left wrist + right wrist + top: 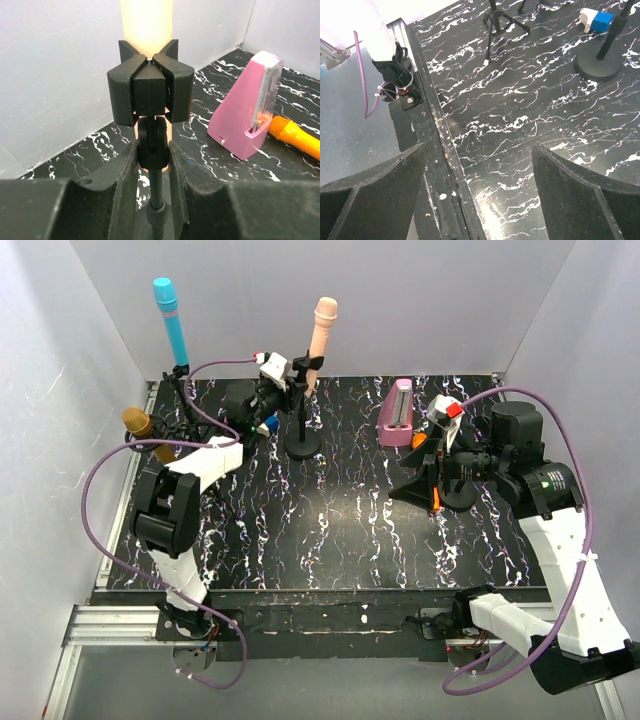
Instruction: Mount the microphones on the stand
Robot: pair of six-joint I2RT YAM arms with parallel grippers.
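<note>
The pale pink-cream microphone point(322, 328) point(146, 22) stands upright in the black clip point(150, 85) of the round-base stand point(303, 445). My left gripper point(272, 380) point(152, 150) is shut on that stand's swivel joint just under the clip. The sky blue microphone point(170, 320) sits upright on a stand at the back left, and the gold one point(140, 428) on a stand by the left edge. The orange microphone point(437, 496) point(296, 137) lies on the table beside the pink metronome. My right gripper point(420, 480) point(480, 155) hangs open above the table near it, holding nothing.
A pink tapered metronome point(397, 412) point(250, 110) stands at the back right of the black marbled table point(330, 530). A small blue-and-white piece point(265, 425) point(596, 20) lies near the round stand base point(597, 60). A tripod's legs point(495, 22) show farther off. White walls enclose the table.
</note>
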